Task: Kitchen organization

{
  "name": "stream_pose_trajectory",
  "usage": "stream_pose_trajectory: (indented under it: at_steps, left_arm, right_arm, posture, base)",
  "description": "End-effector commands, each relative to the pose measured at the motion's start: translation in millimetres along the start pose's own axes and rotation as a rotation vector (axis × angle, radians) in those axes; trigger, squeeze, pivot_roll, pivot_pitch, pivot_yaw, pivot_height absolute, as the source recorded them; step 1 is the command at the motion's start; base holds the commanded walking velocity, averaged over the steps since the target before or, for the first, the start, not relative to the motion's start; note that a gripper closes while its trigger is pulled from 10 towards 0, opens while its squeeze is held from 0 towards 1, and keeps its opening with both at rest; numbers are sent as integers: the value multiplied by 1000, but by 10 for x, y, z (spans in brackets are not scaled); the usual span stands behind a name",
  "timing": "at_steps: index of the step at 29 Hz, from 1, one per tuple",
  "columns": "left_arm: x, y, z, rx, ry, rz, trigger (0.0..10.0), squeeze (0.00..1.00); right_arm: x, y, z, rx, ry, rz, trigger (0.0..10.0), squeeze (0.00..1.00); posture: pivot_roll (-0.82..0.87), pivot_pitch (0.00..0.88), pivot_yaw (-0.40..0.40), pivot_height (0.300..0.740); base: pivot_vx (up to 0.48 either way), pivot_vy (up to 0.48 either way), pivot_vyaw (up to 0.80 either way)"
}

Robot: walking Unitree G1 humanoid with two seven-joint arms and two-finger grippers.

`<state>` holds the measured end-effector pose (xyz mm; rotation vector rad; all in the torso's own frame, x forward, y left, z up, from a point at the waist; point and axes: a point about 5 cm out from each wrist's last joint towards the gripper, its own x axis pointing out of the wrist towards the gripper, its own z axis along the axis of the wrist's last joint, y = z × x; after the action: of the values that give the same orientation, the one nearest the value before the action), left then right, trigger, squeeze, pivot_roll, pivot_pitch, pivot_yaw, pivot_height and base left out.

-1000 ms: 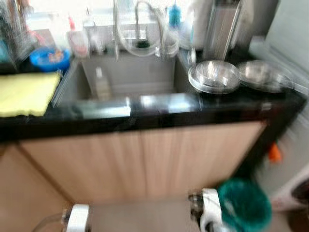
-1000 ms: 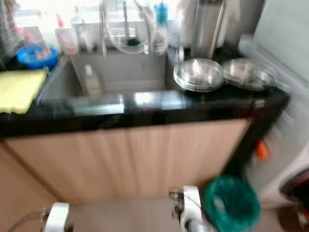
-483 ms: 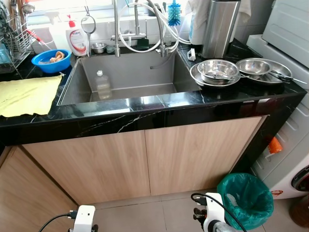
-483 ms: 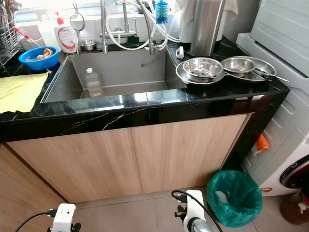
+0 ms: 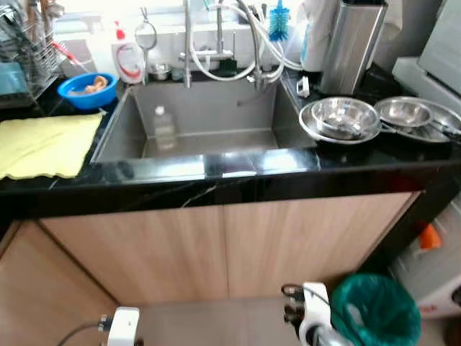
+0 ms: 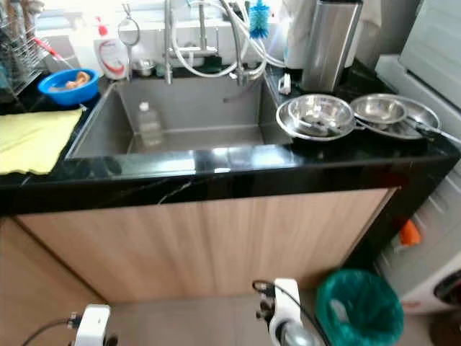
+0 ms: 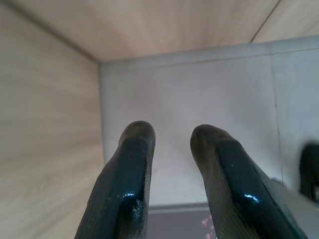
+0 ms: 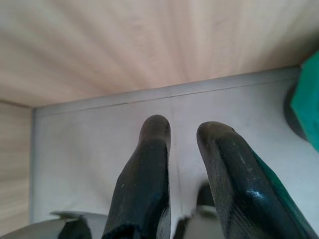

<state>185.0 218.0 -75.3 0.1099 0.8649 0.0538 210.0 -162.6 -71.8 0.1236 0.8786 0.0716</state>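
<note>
A steel sink is set in a black marble counter, and a clear plastic bottle stands inside it. To the right of the sink a steel bowl rests in a wide steel dish, beside a second steel bowl on a plate. A blue bowl and a soap bottle stand at the back left. Both arms hang low in front of the cabinet. My left gripper and right gripper point at the tiled floor, open, with nothing between the fingers.
A yellow cloth lies on the counter's left end, with a dish rack behind it. A tall steel canister stands behind the bowls. Wooden cabinet doors face me. A green-lined bin stands on the floor at the right.
The whole picture has shifted and gone from blurred to sharp to slightly soft, so the camera moved. Nothing on the counter has moved. Both arms still hang low.
</note>
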Motion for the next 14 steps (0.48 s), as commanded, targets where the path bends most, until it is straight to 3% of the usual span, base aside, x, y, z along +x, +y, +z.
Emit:
stream_pose_trajectory:
  at_steps: [1, 14]
  left_arm:
    - [-4, -47, -34, 21, 11, -10, 10000, 0]
    - [-11, -49, -57, 10, 16, -12, 10000, 0]
  right_arm:
    - [-14, -67, -6, 12, -1, -19, 10000, 0]
    - [-17, -82, 3, 10, -2, -11, 10000, 0]
  posture:
    - [11, 0, 45, 740]
    - [6, 0, 31, 740]
  base:
    - [289, 0, 0]
    - [0, 0, 0]
